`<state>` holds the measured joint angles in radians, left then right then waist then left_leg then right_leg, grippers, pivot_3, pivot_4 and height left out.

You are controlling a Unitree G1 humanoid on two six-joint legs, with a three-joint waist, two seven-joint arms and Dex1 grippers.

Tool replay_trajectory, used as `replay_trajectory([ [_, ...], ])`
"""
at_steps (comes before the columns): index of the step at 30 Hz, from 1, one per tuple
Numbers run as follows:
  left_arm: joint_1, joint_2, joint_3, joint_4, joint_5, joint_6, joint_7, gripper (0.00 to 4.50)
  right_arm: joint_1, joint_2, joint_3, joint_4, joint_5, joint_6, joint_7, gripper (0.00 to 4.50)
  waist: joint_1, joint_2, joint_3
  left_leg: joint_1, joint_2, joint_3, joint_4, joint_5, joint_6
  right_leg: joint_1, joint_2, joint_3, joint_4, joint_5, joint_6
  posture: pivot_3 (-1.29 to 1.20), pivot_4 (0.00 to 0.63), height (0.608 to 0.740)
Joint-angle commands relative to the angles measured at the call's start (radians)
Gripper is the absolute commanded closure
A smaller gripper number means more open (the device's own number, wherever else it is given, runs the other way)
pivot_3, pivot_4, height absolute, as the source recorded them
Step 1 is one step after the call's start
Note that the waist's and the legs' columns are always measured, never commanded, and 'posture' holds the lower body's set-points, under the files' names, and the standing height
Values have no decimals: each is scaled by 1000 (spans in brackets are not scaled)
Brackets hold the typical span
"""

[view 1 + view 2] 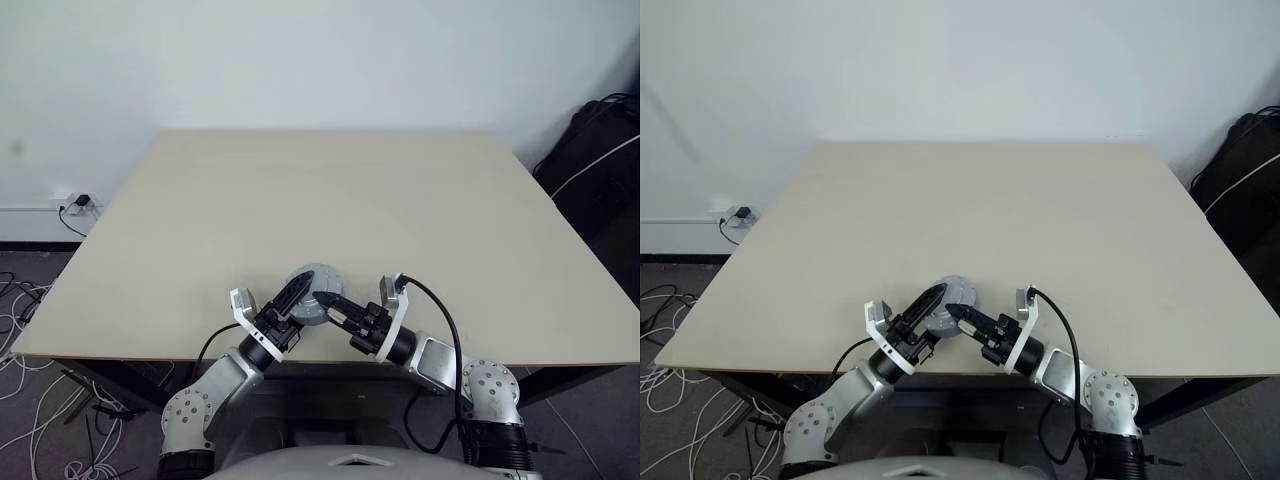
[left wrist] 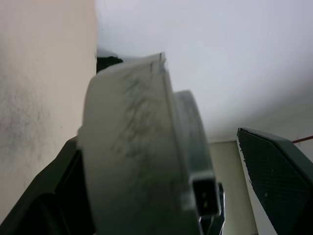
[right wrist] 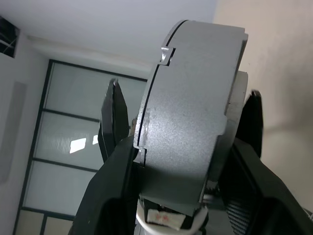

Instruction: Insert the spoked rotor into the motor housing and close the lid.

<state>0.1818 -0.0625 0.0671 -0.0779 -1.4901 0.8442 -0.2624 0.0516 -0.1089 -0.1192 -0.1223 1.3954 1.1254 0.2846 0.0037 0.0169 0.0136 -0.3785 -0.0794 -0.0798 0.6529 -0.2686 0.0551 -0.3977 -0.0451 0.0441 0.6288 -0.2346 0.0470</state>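
Motor housing (image 1: 312,293), a round grey assembly that already looked closed under the lid (image 3: 195,112), was held up just above the near edge of the tabletop (image 1: 330,200), between the two tools and close in front of the robot. The right tool (image 1: 322,300) was clenched on it: in the right wrist view its two black fingers (image 3: 115,122) bracketed the flat faces of the disc, one on each side, with the notched rim seam turned toward the camera. The left tool (image 1: 297,292) stood released, its jaws spread wide; in the left wrist view one finger lay under the grey body while the other finger (image 2: 274,181) stood clear of it, apart from the face. No spoked rotor was to be seen loose, so it was judged to sit inside, and the task to be near its end. The piece looked like cast or machined metal, stiff and rather heavy for its size, with smooth faces that would be slippery under hard pads. A grip across the two flat faces, as the right tool had it, seemed the surest, since it also pressed the lid shut; a hold on the rim risked it rolling or the halves parting.
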Motion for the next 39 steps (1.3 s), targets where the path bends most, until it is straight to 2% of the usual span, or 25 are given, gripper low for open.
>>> replay_trajectory([
  [1, -4, -52, -11, 0, -1, -7, -10, 0, -16, 1, -3, -42, 57, 2, 38, 2546, 0, -1, 0, 0, 0, 0, 0, 0, 0, 0, 0, 0, 0, 0, 0, 0, 0, 740],
  [5, -6, -51, -8, 9, -1, -9, -9, 0, -12, -5, -5, -44, 62, -1, 39, 2546, 0, -1, 1, 0, 0, 0, 1, 0, 0, 0, 0, 0, 0, 0, 0, 0, 0, 740],
  [6, -7, -50, -8, 13, -2, -7, -8, 175, -12, -6, -5, -43, 63, -1, 38, 2546, 0, -1, 1, 0, 0, 0, 1, 0, 0, 0, 0, 0, 0, 0, 0, 0, 0, 740],
  [8, -9, -49, -7, 19, -4, -4, -8, 619, -11, -6, -5, -44, 62, -4, 37, 2546, 0, -1, 1, 0, 0, 0, 1, 0, 0, 0, 0, 0, 0, 0, 0, 0, 0, 740],
  [13, -12, -47, -7, 27, -4, -2, -10, 2178, -8, -8, -6, -44, 61, -11, 37, 2550, 0, -2, 2, 0, 0, 0, 1, 0, 0, 0, 0, 0, 0, 0, 0, 0, 0, 740],
  [16, -13, -45, -9, 29, -6, -4, -9, 2189, -6, -9, -5, -48, 49, -19, 38, 2551, 0, -2, 2, 0, 0, 0, 1, 0, 0, 1, 0, 0, 0, 0, 0, 0, 0, 740],
  [20, -12, -44, -9, 29, -4, -6, -9, 2190, 7, -18, 20, -97, -66, -85, 61, 2551, 0, -2, 2, 0, 0, 0, 1, 0, 0, 0, 0, 0, 0, 0, 0, 0, 0, 740],
  [25, -11, -44, -10, 28, -2, -11, -13, 2202, 15, -30, 34, -118, -97, -106, 100, 2551, 0, -3, 2, 0, 0, 0, 2, -1, -1, 1, 0, 0, 0, 0, 1, 0, 0, 740],
  [33, -3, -50, -7, 19, 8, -12, -15, 2347, 36, -59, 7, -137, -101, -111, 88, 1, 4, -5, 4, 0, 0, 0, 2, -2, -2, 1, 0, 0, 0, 0, 1, 0, 0, 740],
  [39, 3, -58, 3, 4, 27, -34, -6, 2359, 59, -93, -6, -167, -137, -137, 69, 0, 11, -6, 5, 0, 0, 0, 2, -2, -2, 1, 0, 0, 0, 0, 1, 0, 0, 740],
])
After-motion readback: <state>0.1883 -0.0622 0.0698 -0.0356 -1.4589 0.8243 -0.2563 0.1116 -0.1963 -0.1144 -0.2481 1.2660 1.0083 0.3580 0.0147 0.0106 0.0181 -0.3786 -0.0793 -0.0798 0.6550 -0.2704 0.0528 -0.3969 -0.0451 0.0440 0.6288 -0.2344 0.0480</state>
